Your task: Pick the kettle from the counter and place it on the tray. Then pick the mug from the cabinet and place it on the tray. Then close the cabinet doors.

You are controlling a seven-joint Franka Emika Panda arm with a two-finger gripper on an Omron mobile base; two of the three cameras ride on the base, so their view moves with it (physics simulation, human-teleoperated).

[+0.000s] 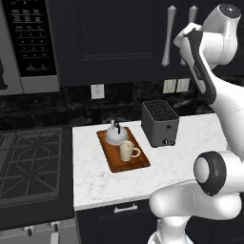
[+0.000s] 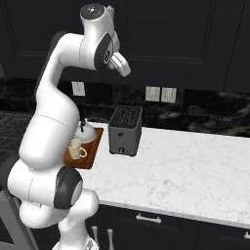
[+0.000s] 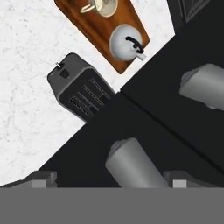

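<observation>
The silver kettle (image 1: 115,134) and the cream mug (image 1: 127,150) both stand on the reddish-brown tray (image 1: 139,164) on the white counter (image 1: 95,181). From the hand view, looking down, the kettle (image 3: 126,43) and mug (image 3: 104,6) sit on the tray (image 3: 87,30) far below. My gripper (image 3: 109,179) is open, high up in front of the dark cabinet doors (image 1: 119,38). One silver bar handle (image 3: 131,162) rises between its fingertips (image 3: 41,178), and the other handle (image 3: 204,85) is off to the side. In the left base view the two handles (image 1: 167,38) stand close together beside my hand.
A boxy grey toaster (image 1: 160,123) stands right of the tray. The black gas stovetop (image 1: 28,162) lies left of the counter, with the microwave (image 1: 28,47) above it. Outlets (image 1: 97,91) sit on the dark backsplash.
</observation>
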